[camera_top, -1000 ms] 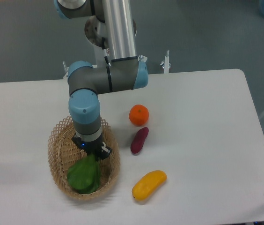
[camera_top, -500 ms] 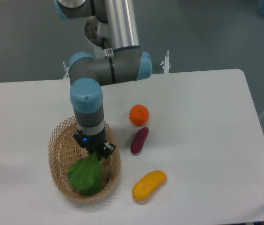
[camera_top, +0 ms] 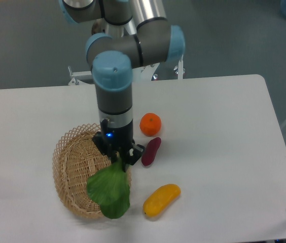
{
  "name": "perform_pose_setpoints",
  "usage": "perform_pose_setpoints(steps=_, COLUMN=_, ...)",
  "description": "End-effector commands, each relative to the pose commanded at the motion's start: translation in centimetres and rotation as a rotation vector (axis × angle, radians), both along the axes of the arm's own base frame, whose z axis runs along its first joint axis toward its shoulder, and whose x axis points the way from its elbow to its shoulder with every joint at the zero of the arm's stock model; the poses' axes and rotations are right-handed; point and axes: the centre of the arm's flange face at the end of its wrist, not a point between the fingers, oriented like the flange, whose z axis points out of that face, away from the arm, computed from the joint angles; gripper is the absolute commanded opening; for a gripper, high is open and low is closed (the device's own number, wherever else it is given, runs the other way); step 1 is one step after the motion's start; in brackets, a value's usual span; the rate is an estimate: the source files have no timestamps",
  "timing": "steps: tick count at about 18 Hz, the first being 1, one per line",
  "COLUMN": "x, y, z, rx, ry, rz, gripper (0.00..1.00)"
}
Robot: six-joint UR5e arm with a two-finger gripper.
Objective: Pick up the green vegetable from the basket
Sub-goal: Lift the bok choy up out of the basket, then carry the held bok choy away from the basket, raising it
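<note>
Change: My arm has moved up and to the right since half a second ago. The green leaf (camera_top: pixel 109 188) came with me. Before, it lay low in the basket (camera_top: pixel 72 167). Now it hangs over the basket's right rim, and its bottom edge pokes out past the rim.
Basket then and now: It sits in the same spot on the table (camera_top: pixel 219 152). More of its woven floor shows now, because my arm no longer covers it.
Jaws: My gripper (camera_top: pixel 118 157) points down at a slight tilt. My jaws are pressed close together on the top of the leaf, where the stem is. I cannot see the white stem itself; my fingers hide it.
Leaf: The broad green part droops below my jaws and looks lifted off the basket floor.
Other food: The orange (camera_top: pixel 150 124), the purple potato (camera_top: pixel 151 151) and the yellow fruit (camera_top: pixel 161 199) lie on the table to the right of the basket, just where they were. The potato looks just beside my gripper, but we do not touch.
</note>
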Motion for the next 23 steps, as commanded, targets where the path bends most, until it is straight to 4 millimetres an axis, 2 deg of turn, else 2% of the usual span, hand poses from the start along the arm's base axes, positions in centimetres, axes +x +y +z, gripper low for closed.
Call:
perform_pose_setpoints(steps=2, x=-1.5, y=-1.5, z=1.2, rx=0.005, ry=-0.008, rz=-0.010, gripper=0.37)
perform_pose_setpoints(steps=6, x=-5.7, y=-4.2, z=4.8, rx=0.092, ry=-0.039, rz=0.007, gripper=0.36)
perform_pose_setpoints(steps=9, x=-8.3, y=-6.2, z=6.2, rx=0.058, ry=-0.051, rz=-0.030, gripper=0.36)
perform_pose_setpoints(steps=16, x=-13.5, y=-11.2, z=6.1, rx=0.024, ry=0.008, rz=-0.134, gripper=0.37)
perform_pose_setpoints(steps=21, x=-15.6, y=-13.2, z=7.1, rx=0.027, ry=0.042, rz=-0.135, gripper=0.37)
perform_pose_setpoints(steps=23, x=-15.9, y=-13.4, z=7.2, rx=0.026, ry=0.046, rz=-0.131, gripper=0.37)
